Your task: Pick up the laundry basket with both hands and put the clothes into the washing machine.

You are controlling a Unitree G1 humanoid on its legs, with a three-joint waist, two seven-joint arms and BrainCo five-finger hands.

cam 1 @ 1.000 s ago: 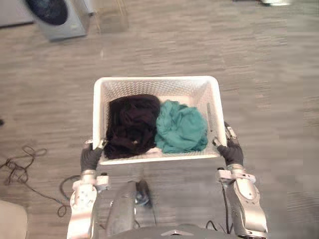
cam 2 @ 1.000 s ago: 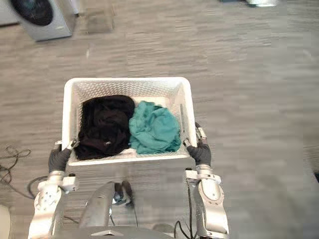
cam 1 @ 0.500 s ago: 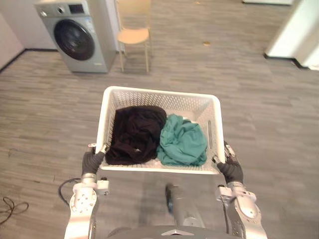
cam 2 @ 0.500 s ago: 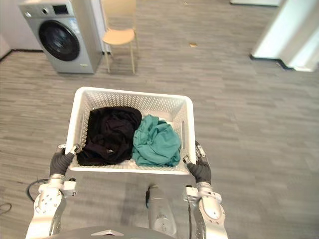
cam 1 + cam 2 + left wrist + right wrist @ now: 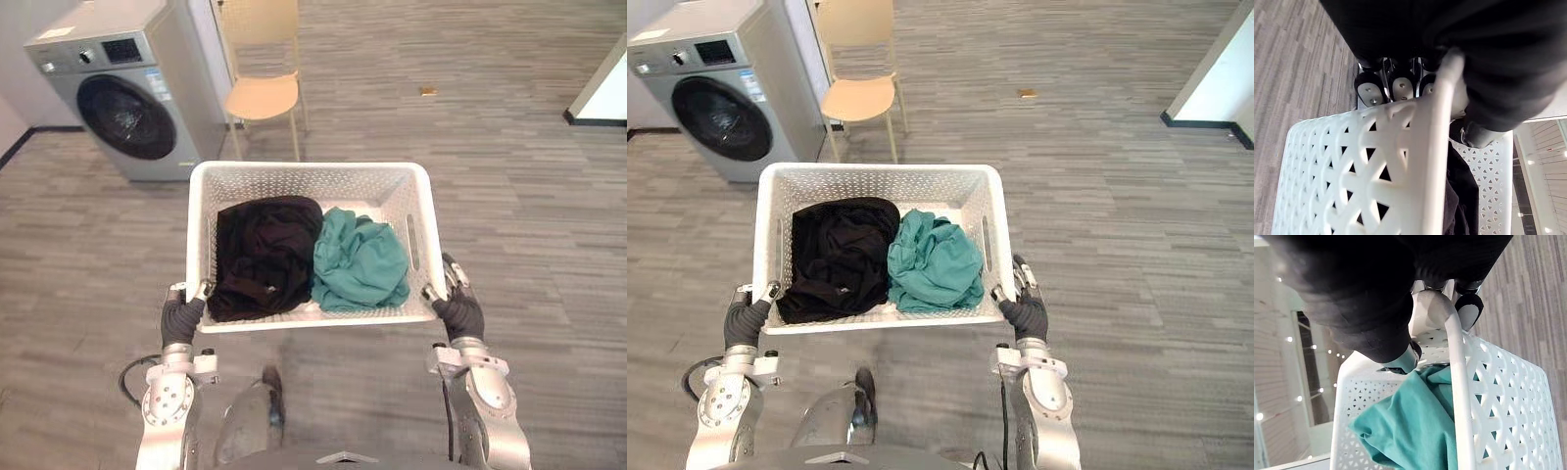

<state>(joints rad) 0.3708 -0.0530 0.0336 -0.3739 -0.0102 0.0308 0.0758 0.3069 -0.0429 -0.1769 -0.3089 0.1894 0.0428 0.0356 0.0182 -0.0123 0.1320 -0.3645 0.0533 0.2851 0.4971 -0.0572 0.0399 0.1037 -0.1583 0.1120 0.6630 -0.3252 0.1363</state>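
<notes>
Beyond the far rim of the laundry basket (image 5: 309,172) lies a strip of bare grey plank floor (image 5: 509,176), and past it, ahead and to the left, stands the washing machine (image 5: 118,93) with its round dark door facing the open floor. Just to the right of the machine is a pale wooden chair (image 5: 262,93), almost straight ahead of the basket's far edge and apart from it. To the right the floor runs wide and open up to a white wall base (image 5: 600,93) with a dark skirting at the far right; a small brownish scrap (image 5: 428,91) lies on the planks beyond the chair.

The basket, white with perforated walls, is held off the floor, level in front of the robot. The left hand (image 5: 180,318) clamps the near left corner, fingers (image 5: 1393,88) on the outside of the wall and thumb hooked over the rim. The right hand (image 5: 458,315) grips the near right corner the same way, thumb (image 5: 1400,360) inside against the wall.

Inside the basket a crumpled black garment (image 5: 263,255) fills the left half and a bunched teal garment (image 5: 360,259) the right, the two touching along the middle
</notes>
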